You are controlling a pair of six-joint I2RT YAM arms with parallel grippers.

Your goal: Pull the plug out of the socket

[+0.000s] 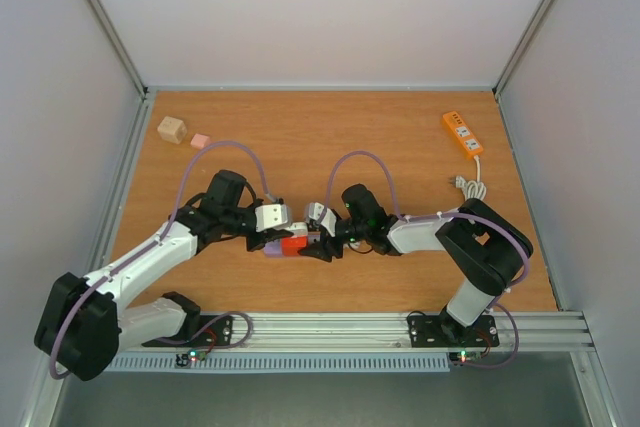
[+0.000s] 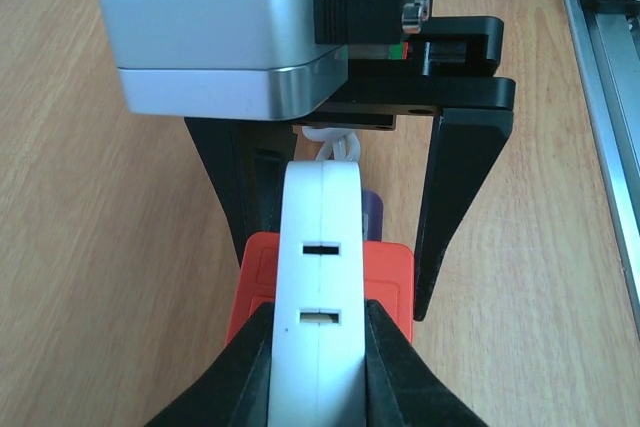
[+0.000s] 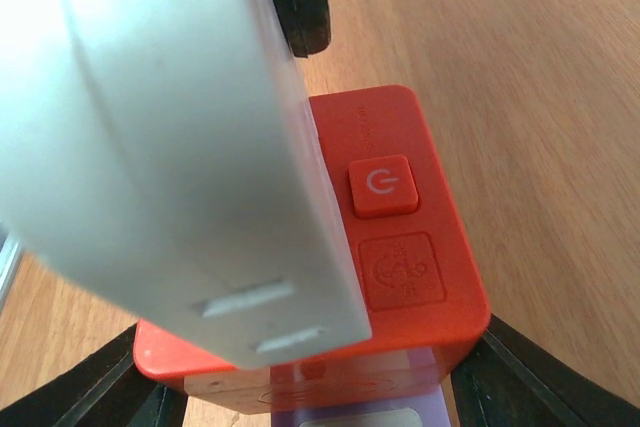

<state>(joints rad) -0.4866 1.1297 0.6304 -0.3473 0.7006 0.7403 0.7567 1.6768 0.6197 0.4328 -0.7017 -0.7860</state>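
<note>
White plug fills the right wrist view, blurred and close. It stands on top of the red socket with two slots on its end face, covering the side of the socket away from the power button. Can't tell if the prongs are seated or partly out. The left gripper is clamped on the white plug from both flat sides, its black fingers pressed against the body just above the socket and open only as wide as the plug. The right gripper is closed on the red socket, fingers against its two long sides at the end farthest from the button. A purple piece touches the socket at the left arm's end. The socket sits low over the wooden table between the two grippers; can't tell if it rests on the wood. A wooden cube is well apart from the socket, far back-left, with a pink block just beside the cube on the socket's side. An orange power strip lies well apart from the socket, far back-right, with its white cord coiled at the end nearer the socket.
</note>
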